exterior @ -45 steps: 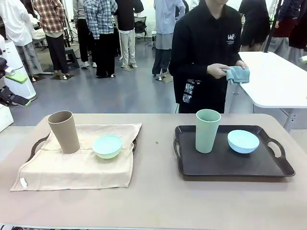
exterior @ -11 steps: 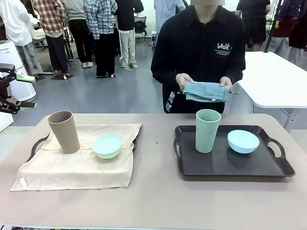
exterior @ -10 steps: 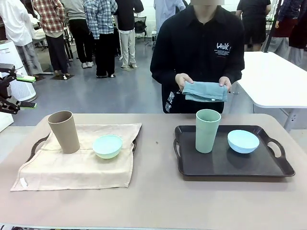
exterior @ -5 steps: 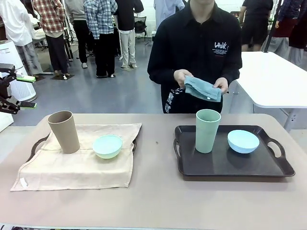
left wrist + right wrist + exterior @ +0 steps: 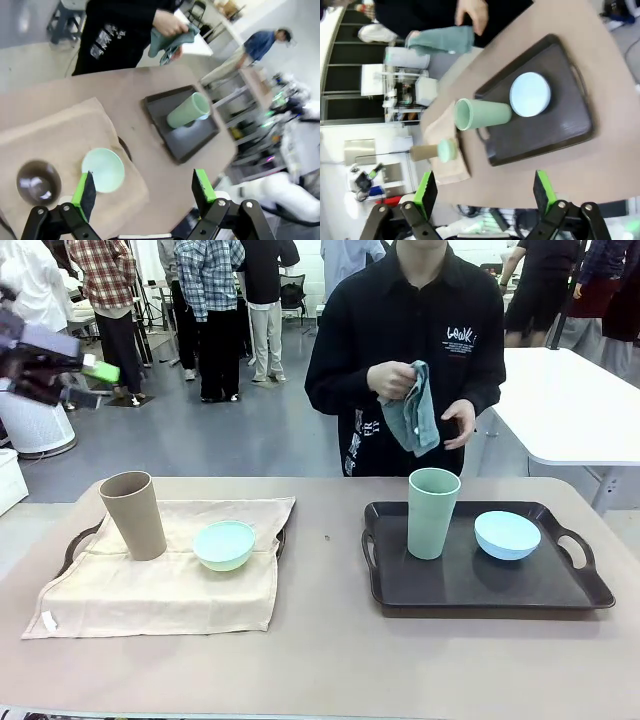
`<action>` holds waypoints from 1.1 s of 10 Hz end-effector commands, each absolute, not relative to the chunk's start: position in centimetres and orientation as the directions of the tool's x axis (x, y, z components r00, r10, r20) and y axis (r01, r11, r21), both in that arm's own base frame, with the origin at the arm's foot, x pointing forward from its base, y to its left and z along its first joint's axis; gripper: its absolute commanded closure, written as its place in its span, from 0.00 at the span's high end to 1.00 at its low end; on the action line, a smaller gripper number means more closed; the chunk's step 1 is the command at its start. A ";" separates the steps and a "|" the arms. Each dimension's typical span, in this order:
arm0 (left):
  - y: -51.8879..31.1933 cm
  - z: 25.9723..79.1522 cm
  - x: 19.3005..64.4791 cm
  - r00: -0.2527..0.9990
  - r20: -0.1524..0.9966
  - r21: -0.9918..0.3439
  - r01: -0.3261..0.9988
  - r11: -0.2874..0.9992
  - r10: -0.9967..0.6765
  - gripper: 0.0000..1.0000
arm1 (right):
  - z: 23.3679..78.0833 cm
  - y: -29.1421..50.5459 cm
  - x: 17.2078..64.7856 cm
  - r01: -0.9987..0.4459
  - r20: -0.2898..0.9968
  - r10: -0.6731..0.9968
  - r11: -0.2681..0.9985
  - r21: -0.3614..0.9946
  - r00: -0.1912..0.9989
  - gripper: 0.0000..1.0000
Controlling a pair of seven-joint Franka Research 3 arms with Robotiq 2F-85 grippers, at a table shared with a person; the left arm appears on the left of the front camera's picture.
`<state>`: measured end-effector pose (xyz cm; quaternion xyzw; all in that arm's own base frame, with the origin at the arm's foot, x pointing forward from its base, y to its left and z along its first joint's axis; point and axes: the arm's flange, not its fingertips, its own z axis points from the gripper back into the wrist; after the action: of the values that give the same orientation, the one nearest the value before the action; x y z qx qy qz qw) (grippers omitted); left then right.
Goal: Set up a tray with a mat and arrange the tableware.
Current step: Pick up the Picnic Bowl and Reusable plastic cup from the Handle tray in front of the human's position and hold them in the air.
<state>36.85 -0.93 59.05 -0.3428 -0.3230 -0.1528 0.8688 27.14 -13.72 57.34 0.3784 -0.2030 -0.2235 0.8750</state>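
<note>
My left jaws and right jaws both stand spread wide, holding nothing, well above the surface (image 5: 320, 660); the teal mat (image 5: 417, 415) hangs limp from the person's hand (image 5: 393, 380) at the far side; the dark tray (image 5: 480, 585) lies bare under the pale green cup (image 5: 432, 512) and light blue bowl (image 5: 506, 535); the tan cup (image 5: 133, 515) and mint bowl (image 5: 224, 544) sit on the beige cloth (image 5: 160, 590). I judge the mat light and floppy, best pinched at a corner; the cups look smooth, stiff and tippy, so I'd grip mid-wall.
</note>
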 end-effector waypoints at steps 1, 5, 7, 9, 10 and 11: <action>-5.0 58.5 39.0 0.562 0.765 -0.076 0.564 0.822 -0.315 1.00 | 56.7 -13.0 28.6 0.316 0.174 -0.535 0.697 0.643 0.827 1.00; -10.2 59.4 38.8 0.550 0.696 -0.042 0.672 0.739 -0.461 1.00 | 55.9 -12.4 29.9 0.368 0.030 -0.496 0.683 0.631 0.868 1.00; -10.2 59.4 38.8 0.550 0.696 -0.042 0.672 0.739 -0.461 1.00 | 54.9 -11.6 30.4 0.332 0.146 -0.491 0.750 0.572 0.859 1.00; -12.8 58.6 41.4 0.499 0.624 0.048 0.744 0.667 -0.602 1.00 | 54.5 -10.8 31.8 0.372 0.120 -0.495 0.771 0.517 0.861 1.00; -15.9 58.5 43.2 0.421 0.631 0.074 0.803 0.591 -0.652 1.00 | 54.5 -8.4 33.6 0.388 0.157 -0.491 0.815 0.430 0.857 1.00; -19.9 58.1 45.3 0.335 0.601 0.113 0.864 0.491 -0.726 1.00 | 54.6 -5.6 36.1 0.360 0.205 -0.441 0.870 0.336 0.874 1.00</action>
<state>41.90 -16.84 57.77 -0.1263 -0.3043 -0.4368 0.8371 33.21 -8.24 54.61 0.2119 -0.1418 -0.2114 0.9436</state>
